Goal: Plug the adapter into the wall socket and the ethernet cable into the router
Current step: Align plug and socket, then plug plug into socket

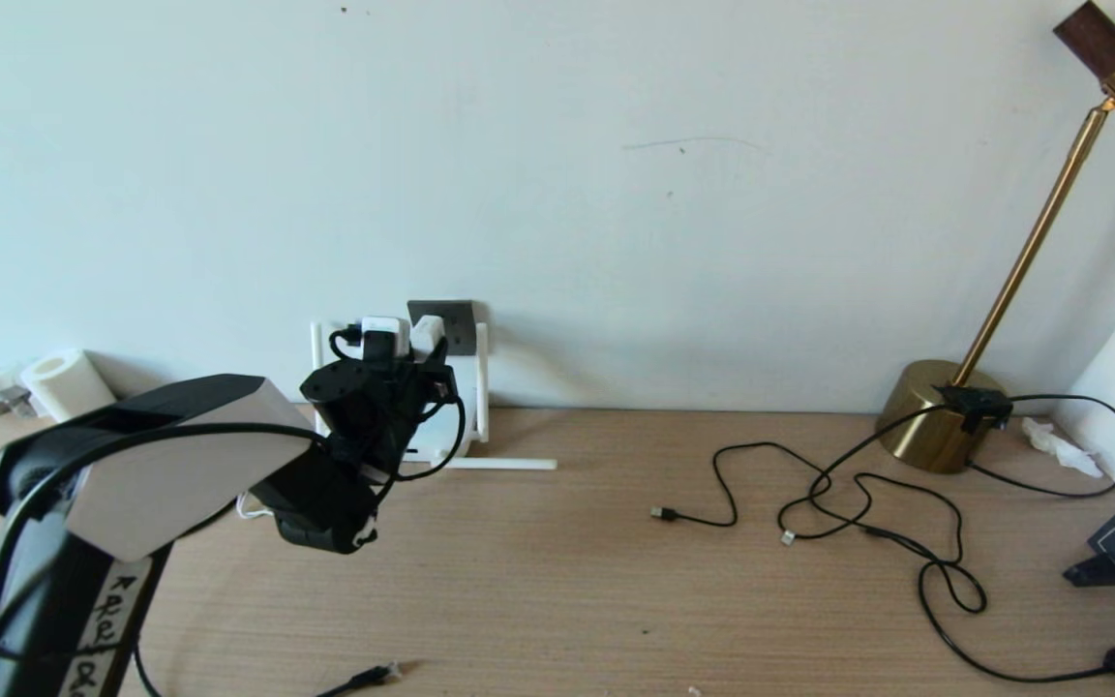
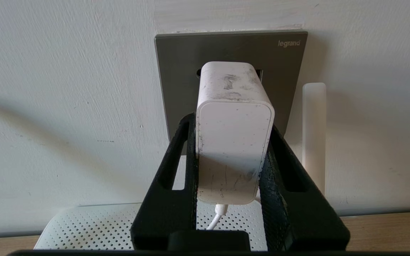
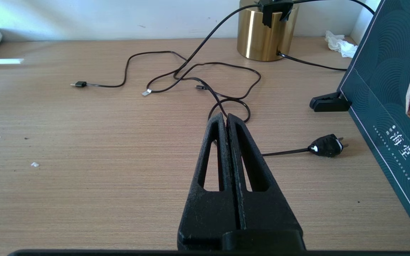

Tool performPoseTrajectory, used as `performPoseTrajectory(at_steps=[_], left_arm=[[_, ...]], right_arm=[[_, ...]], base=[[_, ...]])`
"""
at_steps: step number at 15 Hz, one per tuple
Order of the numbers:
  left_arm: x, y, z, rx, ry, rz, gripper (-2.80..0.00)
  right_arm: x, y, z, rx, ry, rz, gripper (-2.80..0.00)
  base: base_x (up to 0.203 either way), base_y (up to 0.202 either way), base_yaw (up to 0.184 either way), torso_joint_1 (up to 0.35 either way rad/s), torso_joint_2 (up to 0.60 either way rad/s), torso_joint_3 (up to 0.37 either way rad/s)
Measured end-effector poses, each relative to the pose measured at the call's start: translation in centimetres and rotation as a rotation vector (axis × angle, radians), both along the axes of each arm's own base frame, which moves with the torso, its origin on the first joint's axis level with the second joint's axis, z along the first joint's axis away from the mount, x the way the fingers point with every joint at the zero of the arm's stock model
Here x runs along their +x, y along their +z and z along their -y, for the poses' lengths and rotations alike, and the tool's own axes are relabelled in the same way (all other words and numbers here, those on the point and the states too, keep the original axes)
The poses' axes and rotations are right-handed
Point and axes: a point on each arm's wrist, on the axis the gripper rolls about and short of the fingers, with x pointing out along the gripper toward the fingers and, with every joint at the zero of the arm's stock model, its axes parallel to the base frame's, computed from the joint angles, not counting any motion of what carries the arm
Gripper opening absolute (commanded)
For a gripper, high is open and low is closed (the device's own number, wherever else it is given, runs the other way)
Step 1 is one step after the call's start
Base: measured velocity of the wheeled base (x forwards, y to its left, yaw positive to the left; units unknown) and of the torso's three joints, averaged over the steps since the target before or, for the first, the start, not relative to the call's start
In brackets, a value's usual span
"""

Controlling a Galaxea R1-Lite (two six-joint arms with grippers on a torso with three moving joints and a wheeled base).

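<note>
Up at the wall, the left gripper [image 2: 231,142] clamps the adapter [image 2: 234,142] by its two sides, and the adapter's front end sits against the socket [image 2: 176,71]. Only the left wrist view makes this clear: it shows both black fingers [image 2: 176,167] pressed to the white cube, the thin white cord leaving its rear end, the router [image 2: 94,227] with its perforated top below, and one antenna [image 2: 314,131] standing at 3 o'clock of the adapter. Whether the pins are fully seated cannot be told. From the head view the same spot is mostly hidden behind the arm; just the grey top of the socket [image 1: 451,319] and a bit of the adapter [image 1: 427,334] peek out above the left gripper [image 1: 403,373]. That view alone shows the ethernet cable [image 1: 369,678], its clear connector lying on the table [image 1: 557,600] at the 6 o'clock edge, well apart from the router [image 1: 441,440]. The right gripper [image 3: 227,122] appears solely in its own wrist view, fingers pressed together on nothing, hovering over the table [image 3: 84,160]. Beyond its tip lie thin black cords [image 3: 190,76]; a black plug [image 3: 326,145] rests at 3 o'clock, a brass lamp base [image 3: 262,35] at 12 o'clock, and a dark green box [image 3: 390,106] stands further at 3 o'clock.
</note>
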Motion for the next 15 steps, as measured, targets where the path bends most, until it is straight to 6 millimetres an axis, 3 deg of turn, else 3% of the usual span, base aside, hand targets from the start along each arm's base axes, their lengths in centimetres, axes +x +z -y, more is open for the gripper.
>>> performPoseTrajectory(at_steps=[15], left_arm=[[0.35, -0.19, -0.51, 0.0, 0.011, 0.002, -2.8]], right_arm=[[0.0, 0.0, 0.0, 0.0, 0.0, 0.0, -2.8]], base=[[0.0, 0.0, 0.0, 0.0, 0.0, 0.0]])
